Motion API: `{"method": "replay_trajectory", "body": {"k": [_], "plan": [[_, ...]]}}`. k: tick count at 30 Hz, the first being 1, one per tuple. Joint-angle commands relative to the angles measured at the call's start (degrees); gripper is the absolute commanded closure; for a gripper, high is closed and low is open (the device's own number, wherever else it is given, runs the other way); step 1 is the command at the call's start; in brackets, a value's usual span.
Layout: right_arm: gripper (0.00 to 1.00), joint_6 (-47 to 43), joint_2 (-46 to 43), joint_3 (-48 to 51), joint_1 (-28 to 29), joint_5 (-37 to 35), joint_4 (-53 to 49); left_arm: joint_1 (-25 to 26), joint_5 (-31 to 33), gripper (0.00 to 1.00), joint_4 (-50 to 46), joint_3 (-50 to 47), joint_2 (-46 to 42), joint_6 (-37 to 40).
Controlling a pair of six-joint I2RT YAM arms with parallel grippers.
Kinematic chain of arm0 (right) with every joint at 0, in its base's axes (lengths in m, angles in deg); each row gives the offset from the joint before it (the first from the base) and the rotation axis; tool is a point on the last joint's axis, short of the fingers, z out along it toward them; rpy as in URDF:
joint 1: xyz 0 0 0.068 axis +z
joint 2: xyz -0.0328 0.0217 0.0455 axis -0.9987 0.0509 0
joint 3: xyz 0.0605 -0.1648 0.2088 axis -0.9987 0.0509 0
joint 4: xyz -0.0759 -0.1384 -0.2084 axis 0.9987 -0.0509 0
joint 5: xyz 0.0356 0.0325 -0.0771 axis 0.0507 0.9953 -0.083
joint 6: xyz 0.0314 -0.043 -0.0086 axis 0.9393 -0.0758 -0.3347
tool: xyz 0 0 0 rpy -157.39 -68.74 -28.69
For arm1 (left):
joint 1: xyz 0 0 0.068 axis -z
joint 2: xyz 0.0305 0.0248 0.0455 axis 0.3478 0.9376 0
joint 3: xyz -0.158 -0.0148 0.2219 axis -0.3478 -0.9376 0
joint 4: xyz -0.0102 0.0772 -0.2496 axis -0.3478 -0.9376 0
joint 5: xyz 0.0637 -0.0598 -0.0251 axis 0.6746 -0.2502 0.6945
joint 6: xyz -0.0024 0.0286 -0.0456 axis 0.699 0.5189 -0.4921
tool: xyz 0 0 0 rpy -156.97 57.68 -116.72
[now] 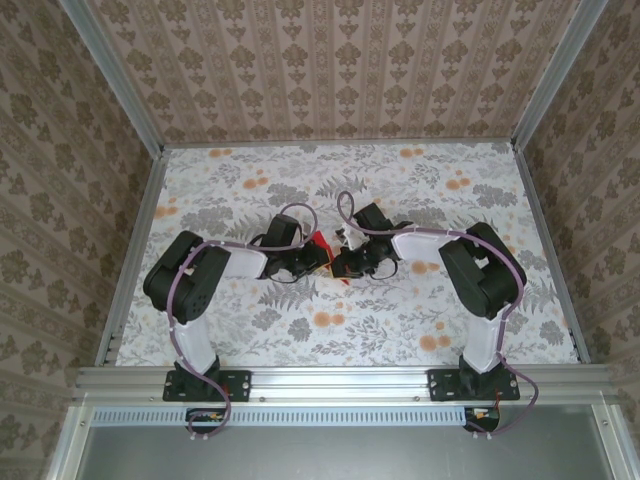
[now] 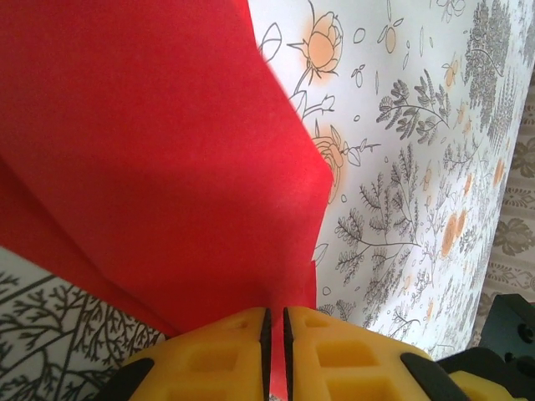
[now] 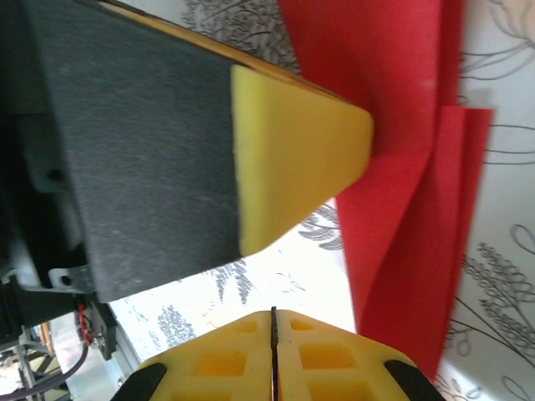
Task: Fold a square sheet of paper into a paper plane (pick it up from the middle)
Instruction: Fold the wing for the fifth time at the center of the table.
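The square sheet of paper [image 2: 159,159] is bright red and folded into layered flaps. It lies on the flowered table, between the two arms [image 1: 321,243]. My left gripper [image 2: 275,311] is opening on its lower edge, and the red paper shows in the thin gap between the yellow pads. In the right wrist view the paper [image 3: 401,167] fans out at the right, partly under the left gripper's finger [image 3: 292,159]. My right gripper [image 3: 273,313] is shut just left of the paper, with nothing between its pads. I cannot tell whether it has the shape of a paper plane.
The flowered table [image 1: 400,330] spreads out on all sides of the grippers. Metal rails and patterned walls [image 1: 330,70] close it in at the left, right and back. Both arms meet at the table's middle, wrists close together.
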Motion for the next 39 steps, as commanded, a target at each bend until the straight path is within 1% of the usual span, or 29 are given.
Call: {"method": "replay_trajectory", "body": {"k": [1, 3, 17, 20, 22, 24, 28, 32, 39], "plan": [[0.91, -2.4, 1.0, -2.3, 0.4, -5.1, -5.6, -0.4, 2.9, 0.85, -5.8, 1.0, 2.0, -0.4], [0.92, -2.8, 1.2, -2.6, 0.4, -6.6, -6.8, -0.4, 3.0, 0.85, -6.5, 1.3, 2.1, -0.4], [0.92, -3.0, 2.5, -2.8, -0.2, -10.8, -9.9, -0.4, 4.5, 0.83, -11.1, 2.6, 2.3, 0.3], [0.92, -3.3, 1.8, -2.7, -0.3, -10.1, -9.7, -0.4, 4.8, 0.83, -12.1, 2.9, 2.5, 0.5], [0.92, -3.4, 0.0, -2.1, -0.2, -7.7, -8.0, -0.4, 4.8, 0.83, -12.4, 3.2, 2.6, 0.8], [0.9, -3.4, -2.2, -1.4, -0.2, -6.7, -6.5, -0.4, 4.8, 0.83, -12.9, 3.6, 2.7, 1.0], [0.84, -4.9, -4.4, -0.7, -0.2, -9.6, -6.3, -0.4, 4.6, 0.83, -13.4, 4.2, 2.9, 1.2], [0.79, -6.5, -2.5, -1.0, -0.1, -10.5, -7.2, -0.4, 4.6, 0.83, -14.0, 4.7, 2.9, 1.5], [0.74, -8.1, -0.9, -1.5, 0.4, -9.8, -6.8, -0.4, 4.5, 0.83, -14.1, 4.8, 3.0, 1.4]]}}
